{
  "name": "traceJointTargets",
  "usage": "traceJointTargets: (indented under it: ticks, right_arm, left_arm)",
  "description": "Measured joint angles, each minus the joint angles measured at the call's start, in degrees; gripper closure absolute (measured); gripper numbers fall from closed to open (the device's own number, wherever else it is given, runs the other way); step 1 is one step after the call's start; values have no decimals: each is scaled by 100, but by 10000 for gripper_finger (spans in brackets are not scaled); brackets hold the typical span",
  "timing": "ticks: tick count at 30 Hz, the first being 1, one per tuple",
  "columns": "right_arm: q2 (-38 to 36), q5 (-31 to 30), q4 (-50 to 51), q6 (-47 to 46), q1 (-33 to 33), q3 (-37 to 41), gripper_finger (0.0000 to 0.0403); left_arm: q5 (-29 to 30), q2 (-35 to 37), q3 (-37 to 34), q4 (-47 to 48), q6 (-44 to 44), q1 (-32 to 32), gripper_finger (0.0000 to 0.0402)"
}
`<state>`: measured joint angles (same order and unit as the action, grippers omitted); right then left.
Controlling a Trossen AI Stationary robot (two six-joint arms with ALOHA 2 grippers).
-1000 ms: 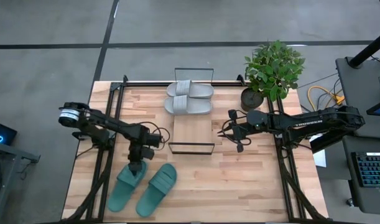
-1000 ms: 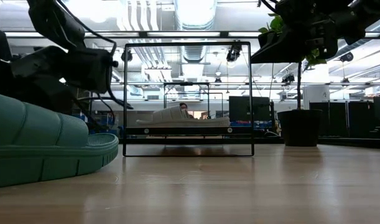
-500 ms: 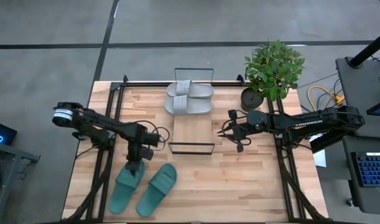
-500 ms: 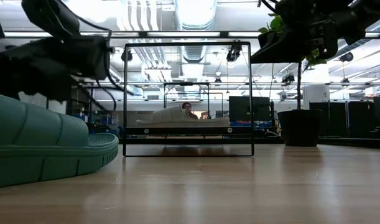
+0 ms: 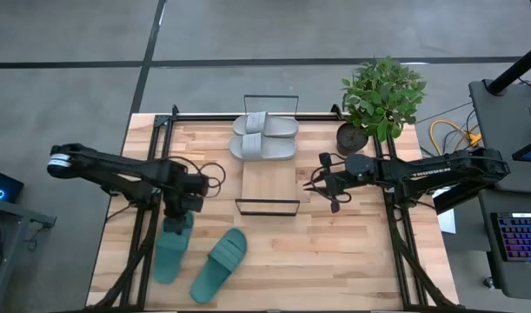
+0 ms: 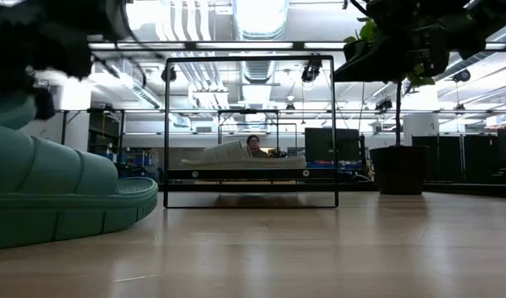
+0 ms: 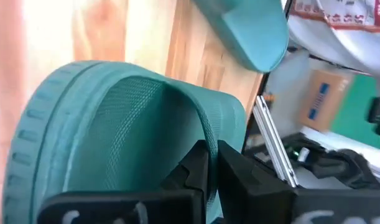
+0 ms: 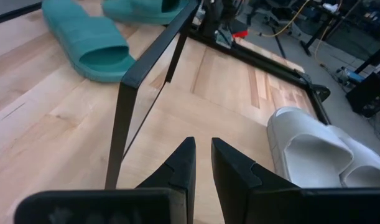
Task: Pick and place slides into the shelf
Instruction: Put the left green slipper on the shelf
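My left gripper [image 5: 180, 213] is shut on one teal slide [image 5: 169, 252] near the table's left side. That slide fills the left wrist view [image 7: 115, 124]. The other teal slide [image 5: 220, 265] lies sole down on the table beside it. The pale grey pair [image 5: 263, 136] lies side by side at the far end of the shelf [image 5: 268, 178], inside its black wire frame. My right gripper [image 5: 315, 184] hovers just right of the shelf. Its fingers [image 8: 185, 163] are nearly together with nothing between them. My left gripper pinches a thin teal edge of the strap [image 7: 205, 134], at the slide's far end, between its two fingers. It comes from above and from the far side. The slide slopes down from the fingers toward the near edge. I cannot tell whether its near end rests on the table.
A potted plant [image 5: 382, 96] stands at the far right corner, behind my right arm. Bare wood lies between the shelf's near wire frame [image 6: 166, 132] and the table's near edge. Black rails run along both sides of the table.
My left gripper has taken hold of the left teal slide and moved mostly upward. The slide has gone with it, away from its mate, and has turned to lie along the left edge with its far end raised.
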<state>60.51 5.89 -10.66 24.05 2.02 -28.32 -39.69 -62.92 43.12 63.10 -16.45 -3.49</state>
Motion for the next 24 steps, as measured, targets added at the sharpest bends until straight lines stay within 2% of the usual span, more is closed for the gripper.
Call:
traceJointTargets:
  ticks: [6,11,15,24]
  right_arm:
    - [0,0,-187,-94,0,-2,360]
    - [0,0,-202,-92,0,-4,360]
    - [0,0,-199,-111,0,-4,360]
    - [0,0,-492,-117,0,-69,360]
  left_arm:
    - [943,477,804,530,-133,0,401]
    - [1825,608,1679,1267,-122,0,401]
    - [2523,669,2291,1495,-122,0,401]
    - [3306,574,3182,1631,229,2,401]
